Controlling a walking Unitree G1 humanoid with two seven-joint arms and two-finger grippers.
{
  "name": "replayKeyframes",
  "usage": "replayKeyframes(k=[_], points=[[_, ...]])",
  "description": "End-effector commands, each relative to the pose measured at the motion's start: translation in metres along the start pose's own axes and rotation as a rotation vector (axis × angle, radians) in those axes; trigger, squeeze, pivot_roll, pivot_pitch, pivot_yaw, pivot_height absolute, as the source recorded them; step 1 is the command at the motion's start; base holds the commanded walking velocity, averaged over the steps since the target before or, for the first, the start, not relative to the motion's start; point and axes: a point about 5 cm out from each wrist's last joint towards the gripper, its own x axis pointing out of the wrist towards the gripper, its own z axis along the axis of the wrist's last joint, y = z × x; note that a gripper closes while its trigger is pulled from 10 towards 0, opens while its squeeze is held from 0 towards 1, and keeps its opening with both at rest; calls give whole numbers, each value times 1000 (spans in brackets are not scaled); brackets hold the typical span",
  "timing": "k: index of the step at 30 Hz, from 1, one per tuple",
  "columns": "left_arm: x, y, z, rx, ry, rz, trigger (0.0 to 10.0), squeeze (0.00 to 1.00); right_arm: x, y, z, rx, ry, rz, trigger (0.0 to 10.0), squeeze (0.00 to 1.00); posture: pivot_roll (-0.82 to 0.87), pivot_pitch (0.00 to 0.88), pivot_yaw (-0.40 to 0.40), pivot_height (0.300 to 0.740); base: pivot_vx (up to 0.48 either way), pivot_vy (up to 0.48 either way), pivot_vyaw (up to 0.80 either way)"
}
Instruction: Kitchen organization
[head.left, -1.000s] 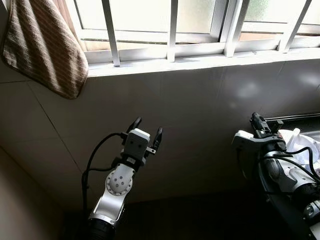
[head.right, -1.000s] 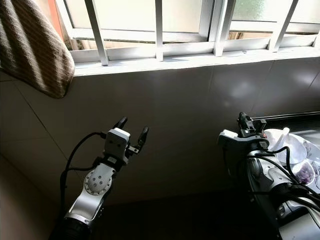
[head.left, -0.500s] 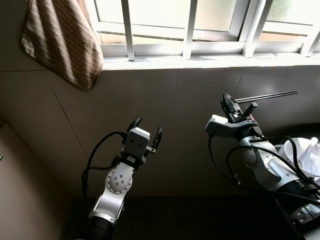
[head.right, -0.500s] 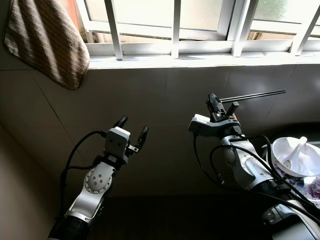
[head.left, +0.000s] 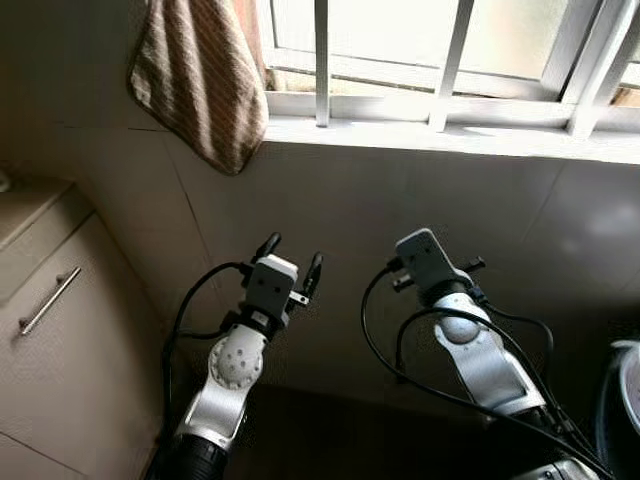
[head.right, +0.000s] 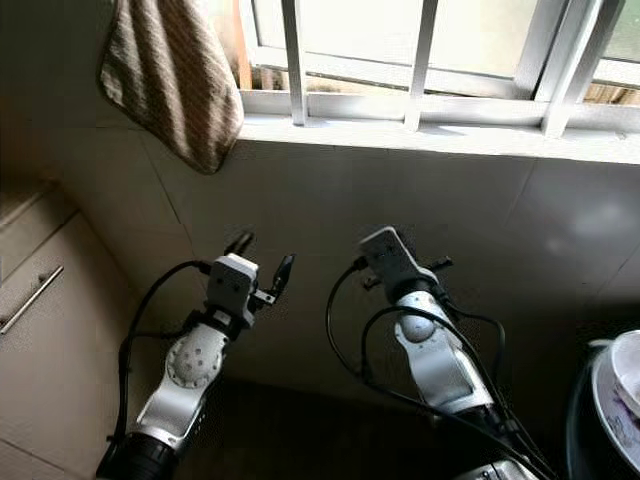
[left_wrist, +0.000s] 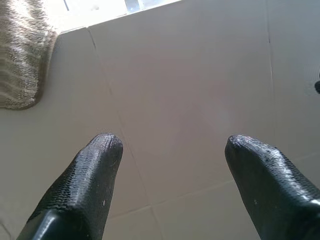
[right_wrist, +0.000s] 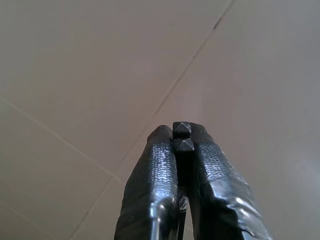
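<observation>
brown-and-cream striped towel (head.left: 200, 85), white window bars (head.left: 322, 62)

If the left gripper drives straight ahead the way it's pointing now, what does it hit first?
Most likely the tiled wall below the window sill. The left gripper is open, aimed up at bare tile, with the striped towel off to its side. Depth to the wall is unclear.

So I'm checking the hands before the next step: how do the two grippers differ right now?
The left gripper has its fingers spread wide with nothing between them; the right gripper is shut on chopsticks, whose two square ends show between its fingertips. Both are raised toward the tiled wall below the window.
</observation>
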Motion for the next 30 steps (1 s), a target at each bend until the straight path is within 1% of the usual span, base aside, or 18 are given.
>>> replayKeyframes(k=[1,2,3,4,5,7,9,10,11,12,15,17,20,22,28,30], points=[[-2,5,-4,17,18,3,10000,0,0,5,8,60,-10,41,0,0,6,0,14,740,0,0,800],[-2,5,-4,17,19,2,10000,0,0,8,7,109,3,59,0,0,7,0,12,740,0,0,800],[-2,5,-4,16,20,2,10000,0,-2,12,6,199,29,87,0,0,7,0,12,740,0,0,800],[-2,5,-4,17,21,1,10000,0,-4,17,7,254,20,111,0,0,12,0,11,740,0,0,800],[-2,5,-4,17,21,1,10000,0,-4,17,7,254,20,111,0,0,12,0,11,740,0,0,800],[-3,5,-5,16,23,1,10000,0,-7,22,9,293,-1,130,0,0,16,0,12,740,0,0,800],[-4,6,-5,15,23,1,10000,0,-8,22,9,296,-8,134,0,0,16,0,12,740,0,0,800],[-4,6,-5,9,26,3,10000,0,-10,25,10,324,-14,155,0,0,16,0,12,740,0,0,800],[-4,6,-5,9,26,3,10000,0,-10,25,10,324,-14,155,0,0,16,0,12,740,0,0,800],[-4,7,-5,3,27,9,10000,0,-12,28,10,350,-31,184,0,0,18,0,13,740,0,0,800],[-4,9,-4,6,23,13,10000,0,-16,31,10,388,-55,221,0,0,19,0,14,740,0,0,800],[-3,10,-3,9,19,14,10000,0,-19,35,6,404,-60,246,0,0,22,0,14,740,0,358,800],[-3,11,-2,11,16,18,10000,0,-21,36,1,407,-56,252,0,0,25,0,15,740,0,461,800],[-3,13,-1,22,8,24,10000,0,-22,35,-2,405,-61,249,0,0,27,0,17,740,0,461,800],[-6,18,0,32,8,34,10000,0,-20,25,-5,414,-101,191,0,0,31,0,22,740,0,436,800],[-7,19,0,33,8,34,10000,0,-20,25,-5,413,-103,191,0,0,33,0,23,740,0,330,800]])
